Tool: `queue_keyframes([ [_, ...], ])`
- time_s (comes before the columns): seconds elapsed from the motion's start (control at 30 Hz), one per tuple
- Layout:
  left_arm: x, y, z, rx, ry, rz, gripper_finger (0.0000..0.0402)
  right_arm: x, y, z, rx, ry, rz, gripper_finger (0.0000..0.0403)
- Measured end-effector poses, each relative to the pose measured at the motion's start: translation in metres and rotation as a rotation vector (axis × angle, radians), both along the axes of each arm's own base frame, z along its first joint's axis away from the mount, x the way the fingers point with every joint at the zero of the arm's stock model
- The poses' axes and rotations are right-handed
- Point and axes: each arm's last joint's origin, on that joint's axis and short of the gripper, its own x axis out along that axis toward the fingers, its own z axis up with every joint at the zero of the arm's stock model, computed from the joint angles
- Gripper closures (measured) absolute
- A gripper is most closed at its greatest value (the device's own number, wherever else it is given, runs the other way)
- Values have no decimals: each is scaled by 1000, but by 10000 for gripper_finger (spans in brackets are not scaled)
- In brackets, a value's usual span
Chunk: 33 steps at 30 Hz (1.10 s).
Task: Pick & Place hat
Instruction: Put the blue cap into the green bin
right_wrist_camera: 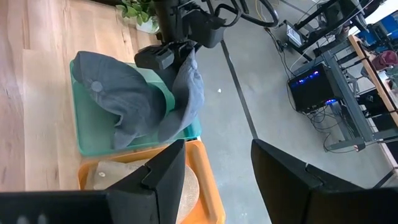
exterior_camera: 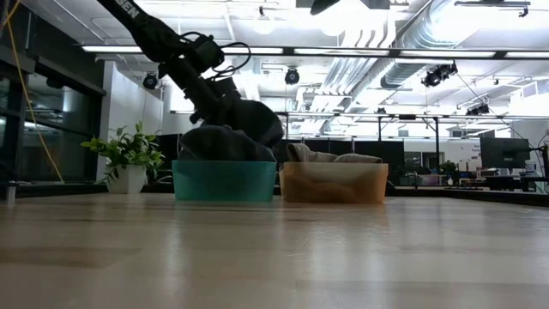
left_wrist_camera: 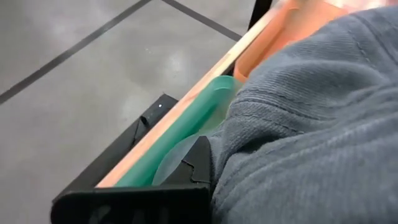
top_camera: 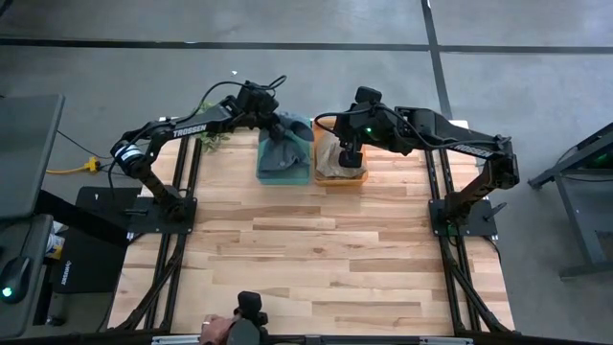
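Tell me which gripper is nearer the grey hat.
Left. The left gripper grips the grey hat over the teal bin; the right gripper hangs open over the orange bin.

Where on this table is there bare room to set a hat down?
The wooden tabletop is bare from the bins forward to the near edge, between both arm bases. The far edge is crowded: teal plastic bin with the grey fabric hat held by the left tool, orange plastic bin under the right tool, small potted plant.

Two dark jointed arms; white TROSSEN lettering (top_camera: pixel 189 127); looping black cables (top_camera: pixel 222 91); green indicator light (top_camera: pixel 366 131).
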Motion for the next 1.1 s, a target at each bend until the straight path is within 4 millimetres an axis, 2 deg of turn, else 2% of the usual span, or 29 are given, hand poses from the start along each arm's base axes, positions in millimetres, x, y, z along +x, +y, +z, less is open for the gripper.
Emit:
queue_keyframes([
  [0.2, 1, 1, 1, 28, 0, -18, 401, 0, 0, 0, -2, 3, 1, 224],
  [0.53, 12, 5, -21, 15, 51, -35, 401, 0, 0, 0, 3, 0, 3, 224],
  [0.9, 17, -10, -30, -2, 164, -147, 401, 0, 0, 0, 6, 2, 12, 224],
  [1.1, 22, -15, -30, 30, 188, -180, 367, 1, 0, -1, 12, 3, 22, 224],
])
